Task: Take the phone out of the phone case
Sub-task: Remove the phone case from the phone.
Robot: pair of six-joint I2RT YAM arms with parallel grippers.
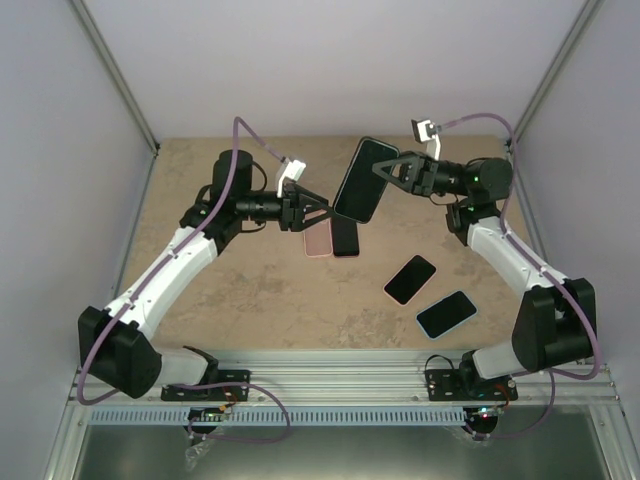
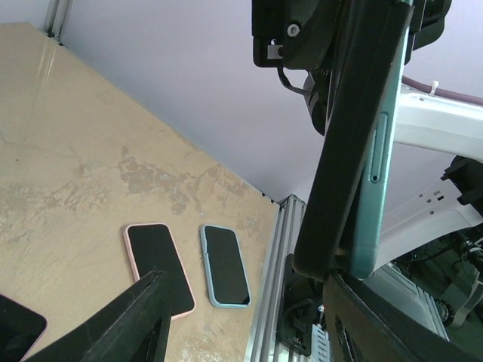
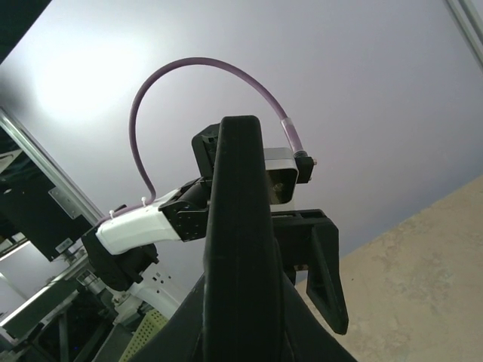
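**Phone held aloft for case removal**

Right claw [image 1: 378, 172] closed on cased phone [image 1: 355, 185], holding it tilted above the bench [image 1: 290, 300], likely so its lower end is free for a second grip. Left claw [image 1: 318, 210] open, one fingertip at that lower end; contact unclear. Teal case [image 2: 375, 151] wraps the dark phone [image 2: 339, 151], not yet separated. Pink-cased phone [image 2: 155, 264] and blue-cased phone [image 2: 225, 265] lie flat below, side by side.
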